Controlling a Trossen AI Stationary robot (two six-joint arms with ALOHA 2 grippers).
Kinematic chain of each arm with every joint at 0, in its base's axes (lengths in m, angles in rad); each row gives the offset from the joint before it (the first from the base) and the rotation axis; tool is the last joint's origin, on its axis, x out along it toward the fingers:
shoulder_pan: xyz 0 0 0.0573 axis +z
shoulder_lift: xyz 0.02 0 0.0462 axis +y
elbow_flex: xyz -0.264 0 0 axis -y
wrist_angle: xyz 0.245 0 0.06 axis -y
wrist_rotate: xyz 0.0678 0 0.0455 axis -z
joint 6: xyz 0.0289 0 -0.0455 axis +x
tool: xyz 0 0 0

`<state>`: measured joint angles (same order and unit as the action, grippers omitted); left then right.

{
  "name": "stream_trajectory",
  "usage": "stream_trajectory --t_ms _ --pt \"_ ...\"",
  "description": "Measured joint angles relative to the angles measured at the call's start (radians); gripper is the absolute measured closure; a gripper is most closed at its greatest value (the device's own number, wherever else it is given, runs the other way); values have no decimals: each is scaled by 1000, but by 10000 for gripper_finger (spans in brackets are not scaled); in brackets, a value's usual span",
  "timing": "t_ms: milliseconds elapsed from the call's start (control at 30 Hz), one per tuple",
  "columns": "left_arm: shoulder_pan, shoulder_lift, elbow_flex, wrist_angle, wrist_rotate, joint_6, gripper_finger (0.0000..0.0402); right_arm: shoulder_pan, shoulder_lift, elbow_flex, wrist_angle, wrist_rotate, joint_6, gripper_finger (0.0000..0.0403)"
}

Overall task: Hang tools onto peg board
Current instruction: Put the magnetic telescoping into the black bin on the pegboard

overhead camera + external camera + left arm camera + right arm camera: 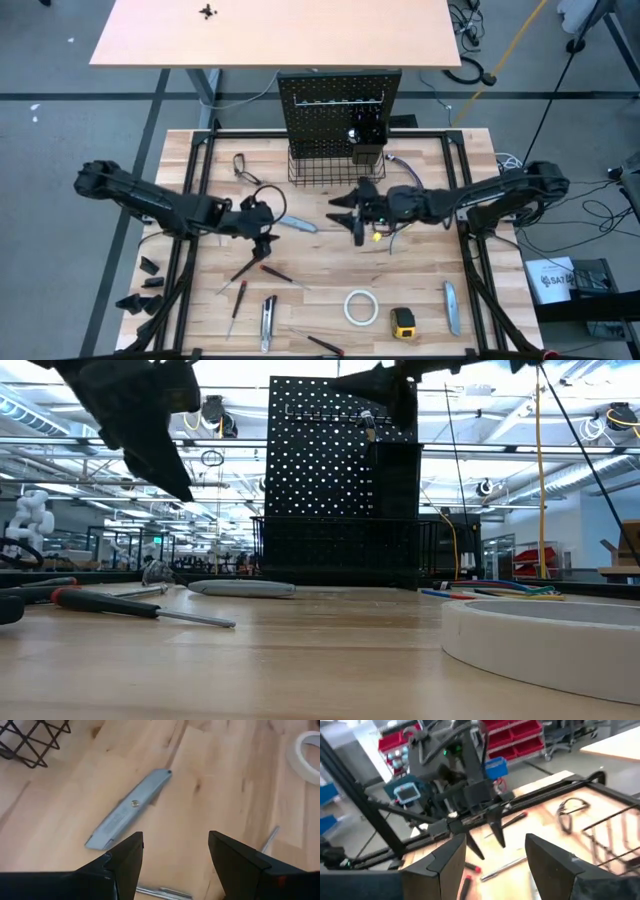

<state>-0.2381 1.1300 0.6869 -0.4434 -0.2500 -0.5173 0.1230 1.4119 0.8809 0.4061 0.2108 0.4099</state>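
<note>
Peg board: upright black panel [338,108] at the far edge of the table, rows of hooks near its top, most of them bare.
Basket: black wire basket [318,168] at the board's foot, across nearly its whole width.
Bin: small black bin [366,152] at the board's right side, just above the basket's right end.
Knife: grey utility knife [129,809] lying flat on the table, just ahead of the left gripper and in front of the basket; not touched.
Second knife: another grey one [452,306] near the right front of the table, well apart from both arms.
Third knife: one more [267,322] at the left front.
Screwdrivers: red-and-black ones [277,273] lying flat at the left front, close to each other.
Tape roll: white ring [360,307] flat at the front centre.
Tape measure: yellow [403,322], just right of the roll.
Glasses: dark-framed pair [243,168] left of the basket.
Left gripper: [263,236] raised over the table left of centre; jaws partly apart, nothing between them.
Right gripper: [350,215] raised right of centre, in front of the basket, facing the left arm; jaws partly apart, holding nothing.
Wires: coloured bundle [490,591] lying to the right of the board.
Table: pale wood planks [330,275], tools scattered across the front half.
</note>
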Motion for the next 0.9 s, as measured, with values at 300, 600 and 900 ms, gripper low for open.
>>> stream_trajectory --t_ms 300,600,900 --pt "-45 -35 -93 32 11 34 173 32 195 259 -209 0 21 204" --pt "-97 -50 -189 125 4 0 173 23 395 331 -212 -9 108 204" --pt "-90 -101 -266 101 -70 -423 173 1 453 332 -191 -6 173 204"
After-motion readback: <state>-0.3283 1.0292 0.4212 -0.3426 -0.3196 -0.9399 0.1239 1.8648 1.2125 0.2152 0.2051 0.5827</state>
